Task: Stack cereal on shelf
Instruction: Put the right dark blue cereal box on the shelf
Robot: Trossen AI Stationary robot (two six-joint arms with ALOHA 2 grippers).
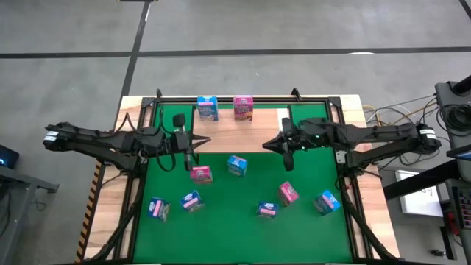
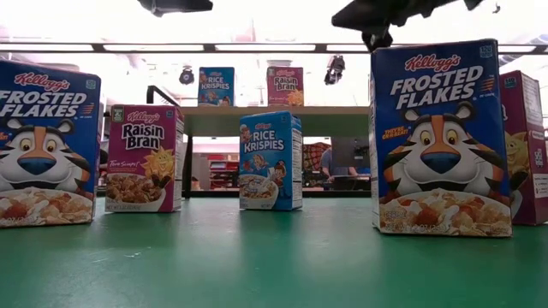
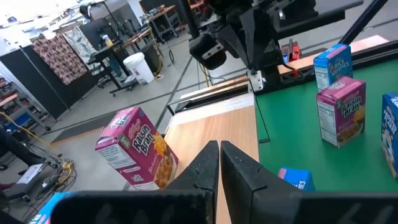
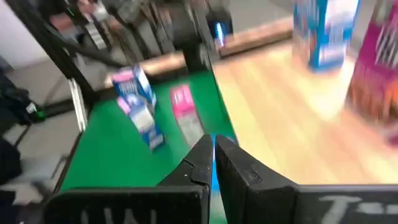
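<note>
Blurring pink cereal box (image 4: 374, 74) at frame edge

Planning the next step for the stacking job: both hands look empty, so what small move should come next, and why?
Probably open the right hand and lower it toward the boxes on the mat. Both hands are shut and empty, the right hand hanging over the shelf. Only two boxes stand on the shelf; seven remain on the mat.
</note>
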